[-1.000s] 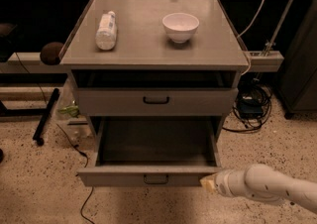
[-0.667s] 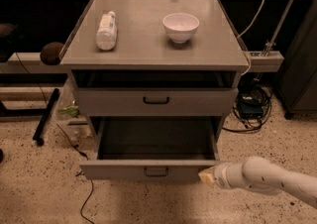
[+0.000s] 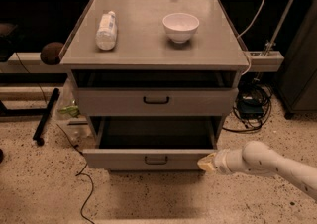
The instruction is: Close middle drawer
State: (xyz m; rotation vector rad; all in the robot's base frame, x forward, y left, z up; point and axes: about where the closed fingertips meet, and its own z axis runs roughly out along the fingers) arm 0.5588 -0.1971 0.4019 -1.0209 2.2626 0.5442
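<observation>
Arm (image 3: 271, 164): one; showing as a smooth off-white tube, bulging at a rounded joint; narrowing into a ringed wrist collar. Hand (image 3: 207, 162): pale cream-yellow; tapering to a blunt tip; sitting just by the right end of the middle drawer (image 3: 124, 159) front.

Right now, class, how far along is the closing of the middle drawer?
Done: the gripper is placed at the right end of the front of the middle drawer. In hand: the push from there, apparently. Left: the rest of the push, since it stands far out with its dark inside showing, forward of the drawer above.
</observation>
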